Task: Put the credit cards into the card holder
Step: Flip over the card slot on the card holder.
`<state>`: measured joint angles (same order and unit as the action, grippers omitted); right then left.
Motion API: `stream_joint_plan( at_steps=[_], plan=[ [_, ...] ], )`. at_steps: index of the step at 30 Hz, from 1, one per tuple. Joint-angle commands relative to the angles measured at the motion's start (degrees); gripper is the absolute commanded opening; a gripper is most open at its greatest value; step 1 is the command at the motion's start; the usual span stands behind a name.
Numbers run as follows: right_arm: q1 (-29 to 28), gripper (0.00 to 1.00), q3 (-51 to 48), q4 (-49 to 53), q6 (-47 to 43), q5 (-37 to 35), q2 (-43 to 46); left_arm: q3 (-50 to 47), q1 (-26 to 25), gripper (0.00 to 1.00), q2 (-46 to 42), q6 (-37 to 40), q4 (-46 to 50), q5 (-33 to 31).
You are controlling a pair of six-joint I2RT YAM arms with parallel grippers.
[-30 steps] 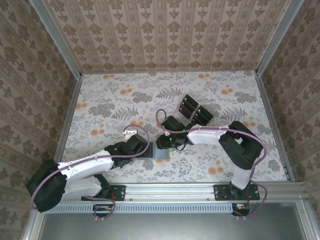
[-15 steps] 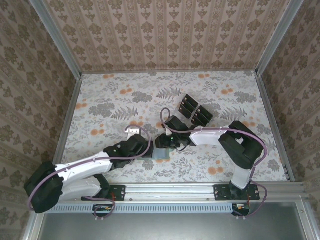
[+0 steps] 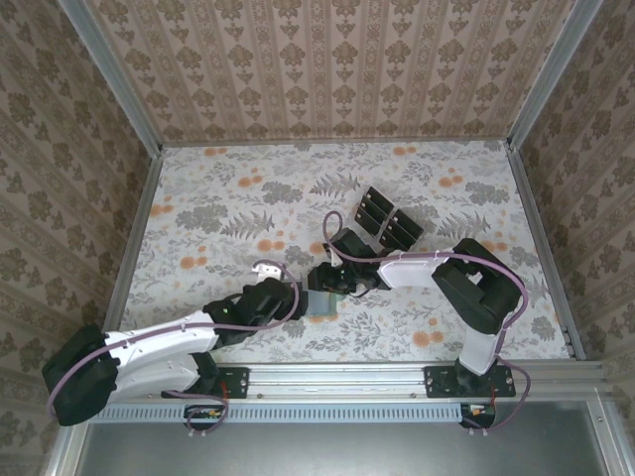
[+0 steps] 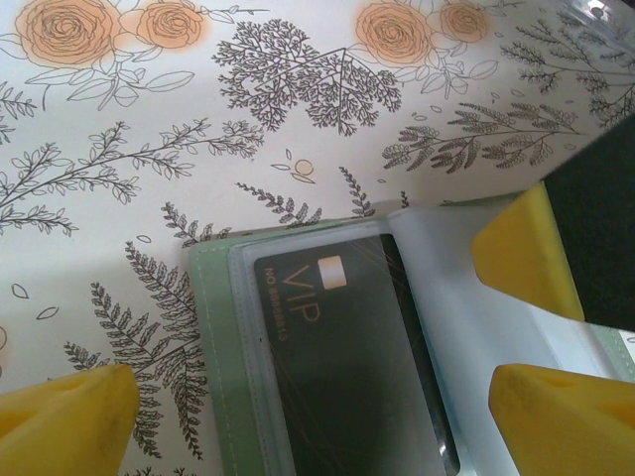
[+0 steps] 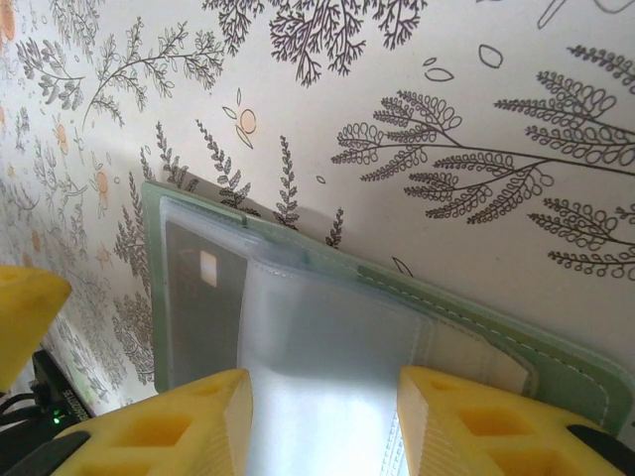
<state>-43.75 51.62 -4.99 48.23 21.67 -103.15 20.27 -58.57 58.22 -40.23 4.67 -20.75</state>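
You've got a white counter point(image 3: 228, 198) printed with grey ferns and orange roses. The wallpaper point(image 3: 327, 69) is a beige-brown damask. Card holder point(image 4: 210, 337): sage green outside, pale blue-green frosted sleeves inside. The card point(image 4: 347, 377) in its sleeve is black, with gold VIP lettering and a gold chip. Credit cards point(image 3: 387, 220) toward the far right corner: black. Left hand point(image 4: 316, 421) and right hand point(image 5: 322, 426): yellow pads. Arms point(image 3: 159, 342) are white and black, cables point(image 3: 288, 268) purple.

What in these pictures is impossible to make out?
- Top view: card holder partly under the right gripper.
- Top view: spare black cards too small to read.
- Left wrist view: VIP card cut off by bottom edge.
- Right wrist view: whether that gripper pinches the clear sleeve; bottom edge hides its fingertips.
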Motion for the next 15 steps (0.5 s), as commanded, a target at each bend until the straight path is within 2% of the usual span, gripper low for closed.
stream_joint_plan(
  at_steps=[1,15],
  plan=[
    [0.1,0.43,-0.8,-1.5,1.8,1.8,-1.0,-0.8,-1.0,1.00,0.1,2.0,-1.4,-0.5],
    [-0.3,0.43,0.0,-3.0,3.0,3.6,-1.5,0.1,-2.6,1.00,3.4,2.9,-2.7,-1.9]
  ],
)
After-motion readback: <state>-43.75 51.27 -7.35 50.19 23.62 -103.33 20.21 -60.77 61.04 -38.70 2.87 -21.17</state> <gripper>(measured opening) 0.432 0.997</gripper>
